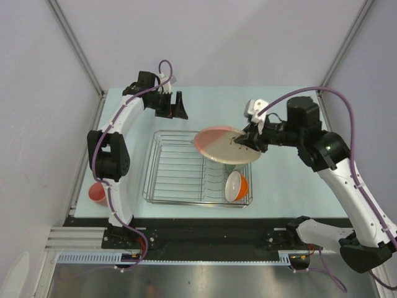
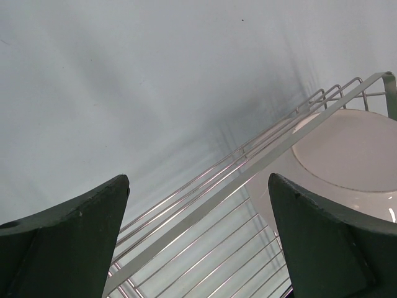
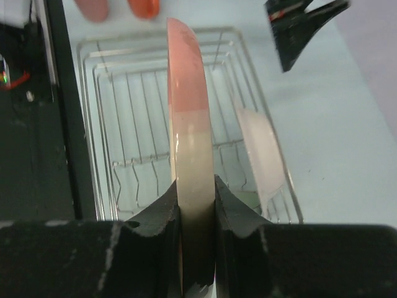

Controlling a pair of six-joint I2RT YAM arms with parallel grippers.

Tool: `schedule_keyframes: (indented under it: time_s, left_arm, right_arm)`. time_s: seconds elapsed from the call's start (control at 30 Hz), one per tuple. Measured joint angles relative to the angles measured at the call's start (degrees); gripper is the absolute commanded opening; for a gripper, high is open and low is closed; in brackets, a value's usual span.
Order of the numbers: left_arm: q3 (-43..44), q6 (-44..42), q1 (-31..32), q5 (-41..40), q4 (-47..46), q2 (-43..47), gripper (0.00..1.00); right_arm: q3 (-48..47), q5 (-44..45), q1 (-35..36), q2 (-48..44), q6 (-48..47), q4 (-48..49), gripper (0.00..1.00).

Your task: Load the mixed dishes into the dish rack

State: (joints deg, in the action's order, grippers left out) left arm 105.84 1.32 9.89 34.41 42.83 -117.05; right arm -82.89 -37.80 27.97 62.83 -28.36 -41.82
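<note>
My right gripper [image 1: 240,143] [image 3: 193,186] is shut on the cream rim of the pink-and-cream plate [image 1: 222,144] [image 3: 188,93]. It holds the plate on edge above the right half of the chrome dish rack [image 1: 180,167] [image 3: 124,124]. In the rack an orange-outside, white-inside bowl [image 1: 236,186] stands at the near right. A white shallow bowl [image 3: 260,155] [image 2: 347,155] leans on edge along the far side. My left gripper [image 1: 172,105] [image 2: 198,180] hangs open and holds nothing, just past the rack's far left corner [image 2: 205,198].
On the table left of the rack are an orange mug [image 3: 144,7] and a small pink cup [image 3: 93,7]. In the top view a reddish cup [image 1: 97,194] shows beside the left arm's base. White walls close in the table's back and sides.
</note>
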Motion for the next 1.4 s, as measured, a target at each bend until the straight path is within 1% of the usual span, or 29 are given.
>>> schedule_keyframes:
  time_s: [0.17, 0.23, 0.33, 0.47, 0.67, 0.8, 1.1, 1.4]
  left_arm:
    - [-0.1, -0.2, 0.0, -0.7, 0.0, 0.2, 1.0]
    - [-0.3, -0.3, 0.0, -1.0, 0.0, 0.3, 1.0]
    - [-0.6, -0.3, 0.0, -1.2, 0.0, 0.5, 1.0]
    - [-0.9, -0.3, 0.0, -1.3, 0.0, 0.5, 1.0]
    - [-1.0, -0.3, 0.0, -1.3, 0.0, 0.5, 1.0]
    - [-1.0, -0.3, 0.0, -1.2, 0.0, 0.5, 1.0]
    - [-1.2, -0.3, 0.0, -1.2, 0.0, 0.5, 1.0]
    - [-1.5, -0.3, 0.0, -1.2, -0.1, 0.5, 1.0]
  right_arm:
    - [0.4, 11.5, 13.3, 4.0, -4.8, -7.4, 0.0]
    - [0.6, 15.1, 16.8, 5.7, -5.7, -9.0, 0.0]
    - [0.7, 20.9, 21.2, 8.0, -7.1, -10.9, 0.0]
    - [0.8, 26.2, 24.7, 9.9, -8.3, -10.0, 0.0]
    - [0.8, 32.1, 28.2, 11.4, -10.1, -9.1, 0.0]
    - [0.8, 33.9, 29.2, 11.6, -10.9, -8.9, 0.0]
    - [0.9, 35.5, 29.4, 12.0, -11.8, -8.4, 0.0]
    - [0.9, 35.6, 29.4, 14.5, -12.8, -7.2, 0.0]
